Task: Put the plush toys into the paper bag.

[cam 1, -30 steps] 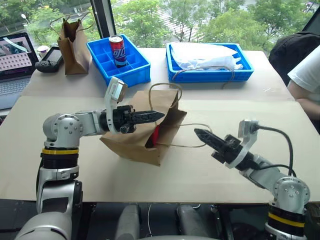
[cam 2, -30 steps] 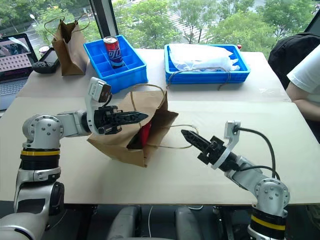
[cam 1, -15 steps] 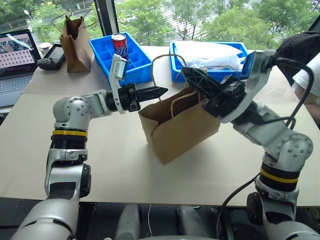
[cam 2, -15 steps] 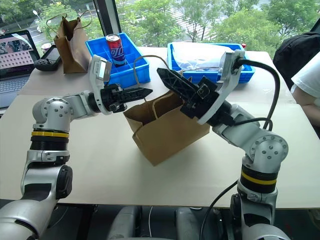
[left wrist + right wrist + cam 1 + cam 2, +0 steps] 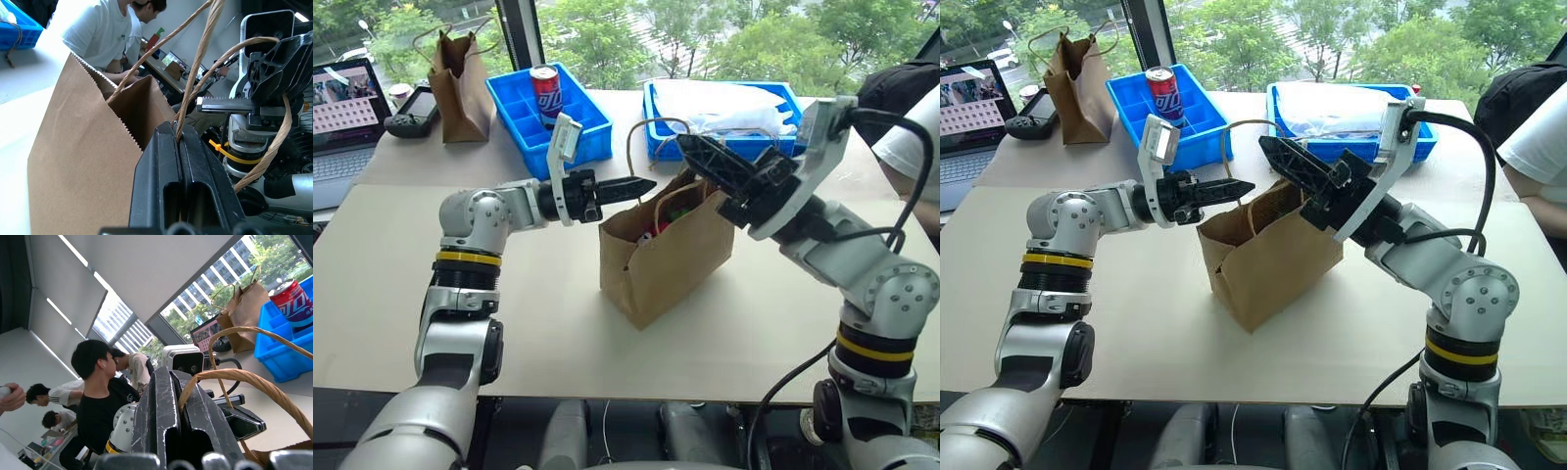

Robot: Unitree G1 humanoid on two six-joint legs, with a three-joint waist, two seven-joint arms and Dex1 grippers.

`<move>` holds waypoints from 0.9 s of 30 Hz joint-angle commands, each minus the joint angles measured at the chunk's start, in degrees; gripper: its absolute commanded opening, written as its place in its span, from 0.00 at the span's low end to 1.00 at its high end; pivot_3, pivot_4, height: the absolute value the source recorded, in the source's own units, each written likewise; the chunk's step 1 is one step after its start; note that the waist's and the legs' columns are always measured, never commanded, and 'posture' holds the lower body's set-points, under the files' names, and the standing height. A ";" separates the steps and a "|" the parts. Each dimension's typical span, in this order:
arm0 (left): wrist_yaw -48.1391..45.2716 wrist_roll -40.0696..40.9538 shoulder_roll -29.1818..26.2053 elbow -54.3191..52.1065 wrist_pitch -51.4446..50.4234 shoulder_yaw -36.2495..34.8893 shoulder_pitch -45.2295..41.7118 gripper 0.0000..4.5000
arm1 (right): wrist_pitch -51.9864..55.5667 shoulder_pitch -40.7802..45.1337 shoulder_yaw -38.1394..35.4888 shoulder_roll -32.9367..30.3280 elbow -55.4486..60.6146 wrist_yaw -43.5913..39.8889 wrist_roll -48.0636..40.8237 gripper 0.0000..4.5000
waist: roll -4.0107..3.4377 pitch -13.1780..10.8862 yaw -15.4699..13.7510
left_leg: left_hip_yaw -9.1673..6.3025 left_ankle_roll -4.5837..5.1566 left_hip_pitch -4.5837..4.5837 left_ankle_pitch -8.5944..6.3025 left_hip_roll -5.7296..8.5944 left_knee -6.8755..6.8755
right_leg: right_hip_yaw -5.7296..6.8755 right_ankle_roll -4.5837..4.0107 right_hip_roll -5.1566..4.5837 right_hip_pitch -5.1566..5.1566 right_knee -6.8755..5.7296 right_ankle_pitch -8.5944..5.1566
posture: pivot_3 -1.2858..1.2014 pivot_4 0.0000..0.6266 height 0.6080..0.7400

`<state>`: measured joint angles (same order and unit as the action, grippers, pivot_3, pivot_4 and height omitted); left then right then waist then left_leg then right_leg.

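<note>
We're holding the bag (image 5: 656,259) upright on the table (image 5: 558,333) by its handles: left gripper (image 5: 641,184) clenched on one handle (image 5: 195,73), right gripper (image 5: 695,149) clenched on the other (image 5: 234,379). Toys (image 5: 668,217) are sitting inside, red and green just showing at the mouth. Risks we're seeing: arms pulling apart and tearing a handle, or uneven lifting tipping the bag and spilling the toys.

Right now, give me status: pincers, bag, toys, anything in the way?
Left pincer and right pincer each shut on a twisted paper handle. Wide brown kraft paper bag upright, red toy inside. Nothing blocking.
</note>
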<state>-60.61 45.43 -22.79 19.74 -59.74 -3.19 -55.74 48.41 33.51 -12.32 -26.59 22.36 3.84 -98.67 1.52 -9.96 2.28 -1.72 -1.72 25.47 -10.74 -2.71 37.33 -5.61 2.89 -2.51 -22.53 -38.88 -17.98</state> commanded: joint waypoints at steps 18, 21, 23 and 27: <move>-7.31 -1.46 -10.69 -3.96 -2.25 0.23 -2.72 0.99 | 0.27 -7.11 -1.02 -11.39 3.48 -3.03 -0.50 0.49 | 0.00 0.00 0.12 | 0.00 0.02 -0.02 0.05 0.00 -0.06 | -0.01 0.00 0.01 0.01 0.01 0.00 | 0.52 0.24 0.75; -8.44 -0.50 -13.38 -5.03 -2.99 -0.89 -3.49 1.00 | 1.24 -8.52 -2.85 -15.81 3.84 -5.57 -0.66 0.73 | 0.00 -0.01 0.10 | 0.01 0.02 -0.01 0.05 0.00 -0.07 | -0.01 -0.01 0.01 0.00 0.05 -0.01 | 0.52 0.24 0.75; -9.22 -0.93 -15.49 -5.36 -2.58 -1.56 -3.63 1.00 | 1.95 -9.83 -5.31 -19.37 4.20 -7.43 -1.33 0.88 | 0.01 -0.01 -0.14 | 0.01 0.02 -0.01 0.05 0.01 -0.07 | -0.01 0.00 0.00 0.02 0.06 -0.01 | 0.52 0.24 0.75; -8.00 -2.21 -17.27 -3.40 -1.04 -3.53 -3.54 1.00 | 4.07 -13.18 -10.61 -26.02 4.29 -13.09 -2.36 0.99 | 0.01 -0.01 -0.26 | 0.00 0.02 -0.01 0.05 0.00 -0.07 | 0.00 -0.01 0.00 0.05 0.12 -0.01 | 0.52 0.24 0.75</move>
<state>-68.79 42.90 -39.31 16.59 -62.11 -4.96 -57.99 51.57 20.68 -19.30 -50.93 24.65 -6.27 -99.92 1.53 -9.97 2.02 -1.71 -1.70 25.46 -10.69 -2.71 37.26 -5.61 2.89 -2.51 -22.48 -38.75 -17.99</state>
